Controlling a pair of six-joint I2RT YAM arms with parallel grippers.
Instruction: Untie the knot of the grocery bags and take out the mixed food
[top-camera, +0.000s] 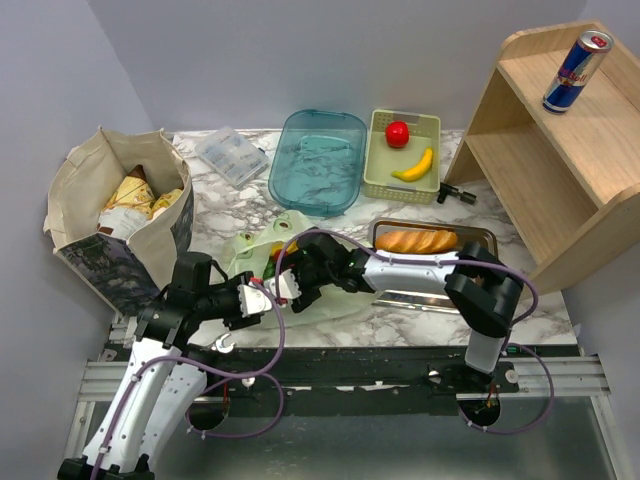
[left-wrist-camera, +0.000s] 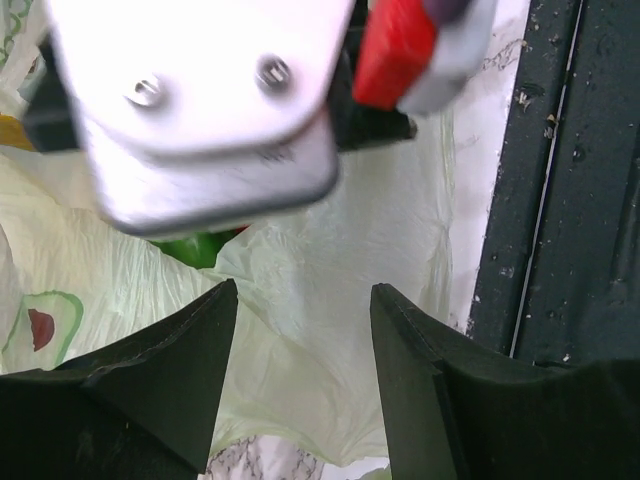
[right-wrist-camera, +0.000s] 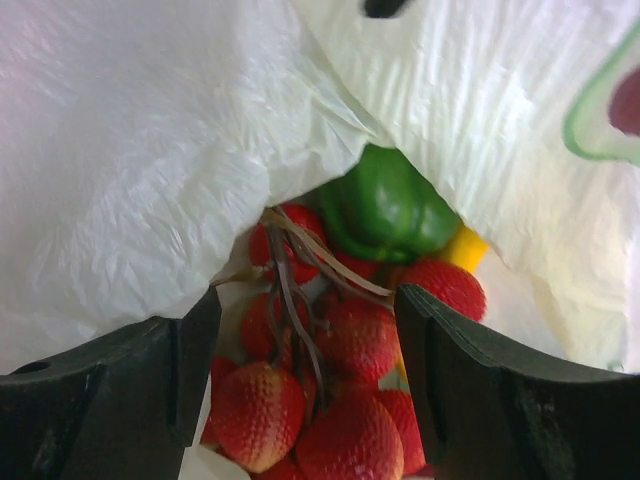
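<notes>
Several strawberries (right-wrist-camera: 340, 400) are lying in the gaping mouth of the pale green bag (right-wrist-camera: 130, 150), with a green bell pepper (right-wrist-camera: 385, 210) sitting just behind them. No knot is showing in any view. The bag is resting on the tabletop (top-camera: 215, 215) near its front edge.

Right end effector (right-wrist-camera: 305, 305) is hovering at the bag's mouth, fingers spread, gripping nothing. Left end effector (left-wrist-camera: 303, 290) is hanging over the bag's fabric, fingers likewise apart and holding nothing, with the right one crowding close in front of it.

Risks, as judged:
- Closing fingers may be catching loose fabric or stems instead of fruit.
- Soft strawberries may be getting crushed.
- Nothing is pinning the bag, so it may be dragging along with a lift.
- The two end effectors are working close enough to be risking a collision.

Beige tote (top-camera: 110, 200) is standing well apart at the left, with packets showing inside.
</notes>
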